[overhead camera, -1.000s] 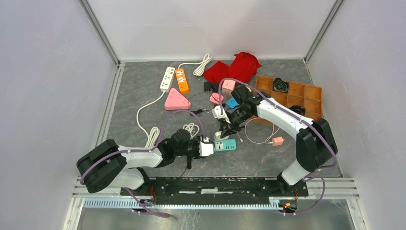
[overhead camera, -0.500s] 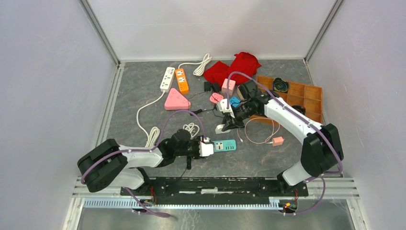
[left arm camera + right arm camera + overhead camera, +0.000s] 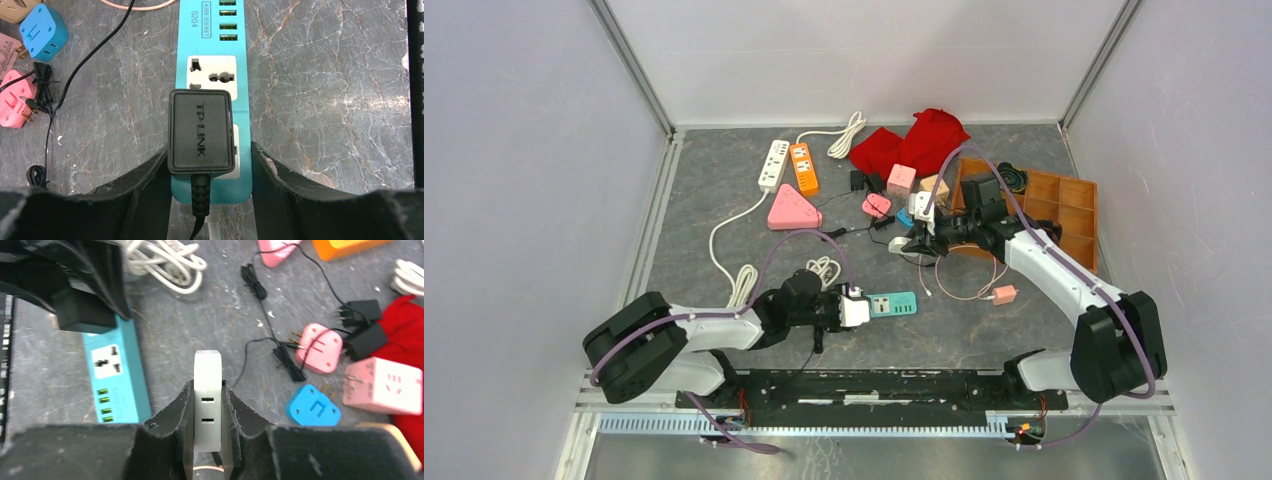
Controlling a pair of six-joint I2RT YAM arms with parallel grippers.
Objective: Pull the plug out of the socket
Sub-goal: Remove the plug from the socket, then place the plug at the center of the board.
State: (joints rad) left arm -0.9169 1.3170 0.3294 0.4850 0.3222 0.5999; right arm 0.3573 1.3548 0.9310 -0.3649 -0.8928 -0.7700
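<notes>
The teal socket strip lies on the grey table near the front. My left gripper is shut on its cable end, one finger on each long side. A black TP-LINK adapter sits plugged into the strip between those fingers. A white plug is clear of the strip. My right gripper is shut on its flat sides and holds it above the table, behind and to the right of the strip.
A blue adapter, pink adapter and pink cube lie behind the right gripper. Farther back are a white strip, orange strip, pink triangle and red cloth. A wooden tray stands at right, a pink cable in front of it.
My right gripper has carried the white plug up and away from the teal strip, toward the back right. The left gripper and the strip have stayed put.
</notes>
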